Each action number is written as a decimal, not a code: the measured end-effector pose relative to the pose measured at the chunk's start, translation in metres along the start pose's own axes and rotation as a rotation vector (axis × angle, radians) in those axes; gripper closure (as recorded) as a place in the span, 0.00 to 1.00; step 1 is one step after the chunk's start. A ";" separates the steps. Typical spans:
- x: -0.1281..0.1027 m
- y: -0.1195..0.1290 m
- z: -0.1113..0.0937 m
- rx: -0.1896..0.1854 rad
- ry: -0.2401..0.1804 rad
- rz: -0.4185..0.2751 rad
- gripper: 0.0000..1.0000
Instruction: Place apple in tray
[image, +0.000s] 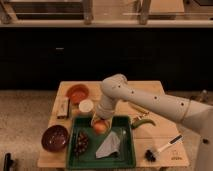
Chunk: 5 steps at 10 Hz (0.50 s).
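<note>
I am holding the apple in my claw, above the tray, near its far rim.
</note>
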 end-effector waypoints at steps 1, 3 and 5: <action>-0.001 0.001 0.005 0.001 -0.004 -0.023 1.00; -0.004 0.000 0.021 0.000 -0.029 -0.073 1.00; -0.005 -0.001 0.032 -0.004 -0.056 -0.102 1.00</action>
